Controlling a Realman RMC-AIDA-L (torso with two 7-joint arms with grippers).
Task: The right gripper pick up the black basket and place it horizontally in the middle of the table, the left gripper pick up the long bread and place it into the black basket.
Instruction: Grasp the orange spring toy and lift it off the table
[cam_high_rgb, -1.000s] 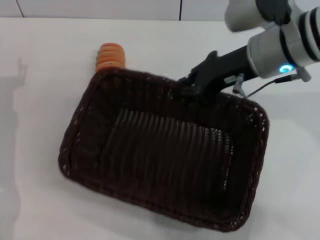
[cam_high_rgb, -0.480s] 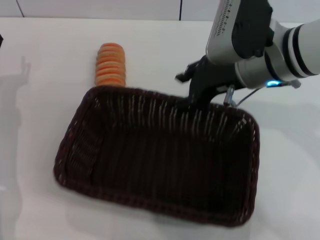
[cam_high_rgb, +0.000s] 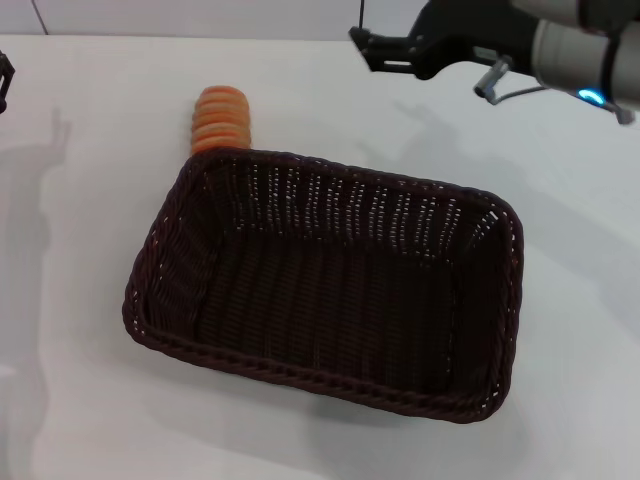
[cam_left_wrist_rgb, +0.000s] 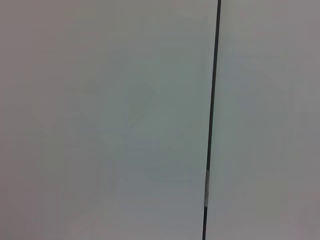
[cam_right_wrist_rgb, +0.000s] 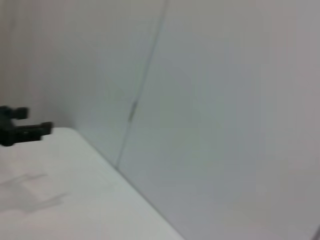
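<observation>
The large rectangular dark brown-black woven wicker basket lies flat on the broad white surface, in the middle of the head view. Its long sides run from left to right with a slight slant, so the right end sits a little lower in the frame than the left end. Its inside holds nothing, and no gripper touches it.

The small oblong tan-orange loaf with darker crosswise ridges lies on the surface in the upper left part of the frame, just behind the far left corner of the basket. Its near end meets the braided rim — I cannot tell if it really touches or only is hidden behind it.

The right gripper, a black two-fingered claw on a grey-white arm with a small blue light, hangs at the upper right of the frame, above the surface and well apart from the basket. Its fingers point to the left with a wide gap between them, and they hold nothing — it is released.

The left gripper shows only as a small black part at the upper left edge of the head view; in the right wrist view it appears far off above the surface. It is released.

The left wrist view shows only a plain pale wall with a thin dark seam.
</observation>
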